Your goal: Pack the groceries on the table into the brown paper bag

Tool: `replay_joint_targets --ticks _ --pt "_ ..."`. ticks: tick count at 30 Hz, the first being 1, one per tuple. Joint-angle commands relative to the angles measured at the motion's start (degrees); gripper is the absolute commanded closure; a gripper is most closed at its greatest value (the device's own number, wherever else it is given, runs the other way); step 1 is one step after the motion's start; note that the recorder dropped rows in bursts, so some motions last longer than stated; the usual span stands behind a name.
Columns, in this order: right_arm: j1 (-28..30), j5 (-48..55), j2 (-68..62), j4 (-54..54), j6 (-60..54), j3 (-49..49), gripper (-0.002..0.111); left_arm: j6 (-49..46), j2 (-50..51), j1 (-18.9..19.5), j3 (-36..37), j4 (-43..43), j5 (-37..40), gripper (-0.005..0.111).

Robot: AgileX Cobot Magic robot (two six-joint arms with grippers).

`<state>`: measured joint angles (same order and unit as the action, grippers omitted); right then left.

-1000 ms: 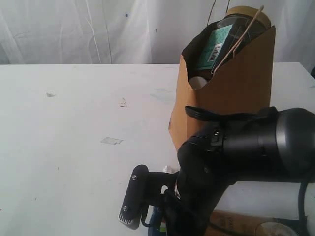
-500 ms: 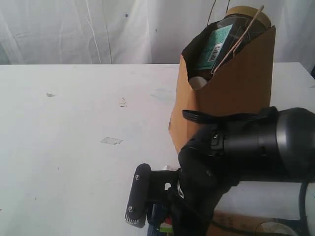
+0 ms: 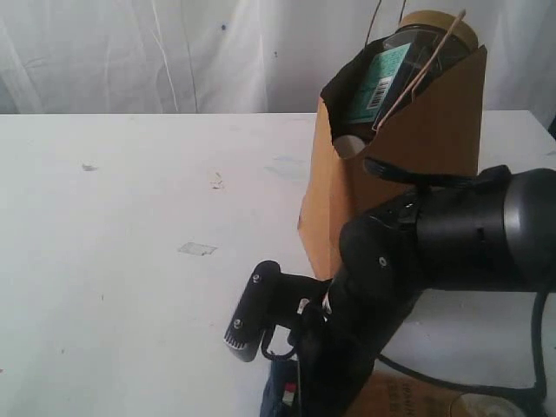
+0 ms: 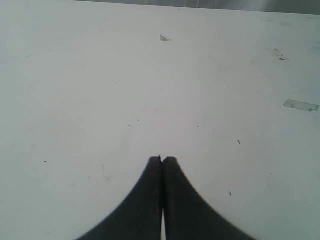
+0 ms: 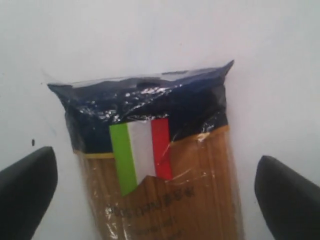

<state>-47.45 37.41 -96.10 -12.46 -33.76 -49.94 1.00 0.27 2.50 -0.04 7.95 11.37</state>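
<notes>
**Desk:** How should the pick go?

**Photographer:** The spaghetti (image 5: 155, 170) lies flat on the bench (image 3: 130, 217) at five o'clock. The bag (image 3: 417, 165) stands at one o'clock with a jar (image 3: 417, 52) inside. I'd lower squarely, pinch across the width nearer the middle so the long pack doesn't droop, then feed it in end-first.

**Desk:** And the claws?

**Photographer:** The right claw (image 5: 157, 190) is spread wide, straddling the pack's blue end without touching it. The left claw (image 4: 161, 162) is pressed together, empty, over bare bench.

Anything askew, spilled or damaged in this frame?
The clear jar leans inside the brown paper bag, its top poking above the bag's slanted rim. Nothing looks spilled or damaged.
</notes>
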Motion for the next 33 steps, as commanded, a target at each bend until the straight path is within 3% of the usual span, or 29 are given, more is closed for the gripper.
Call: replay_joint_targets --ticks 1,16,21,23,27,28,33 --pt "0.53 -0.35 -0.54 -0.29 -4.89 0.43 0.005 0.26 -0.27 0.15 0.04 0.11 -0.19 0.107" --pt "0.53 -1.80 -5.29 0.49 -4.67 0.55 0.009 0.26 -0.27 0.15 0.04 0.11 -0.19 0.107" --pt "0.53 -1.42 -5.29 0.49 -3.41 1.41 0.034 0.26 -0.27 0.15 0.04 0.11 -0.19 0.107" --pt "0.53 -0.78 -5.29 0.49 -3.41 1.41 0.051 0.26 -0.27 0.15 0.04 0.11 -0.19 0.107" --pt "0.53 0.49 -5.29 0.49 -2.87 1.41 0.101 0.26 -0.27 0.15 0.04 0.11 -0.19 0.107" --pt "0.53 0.91 -5.29 0.39 -1.63 1.41 0.108 0.26 -0.27 0.15 0.04 0.11 -0.19 0.107" --pt "0.53 1.72 -2.64 0.49 1.81 1.41 0.108 0.26 -0.27 0.15 0.04 0.11 -0.19 0.107"
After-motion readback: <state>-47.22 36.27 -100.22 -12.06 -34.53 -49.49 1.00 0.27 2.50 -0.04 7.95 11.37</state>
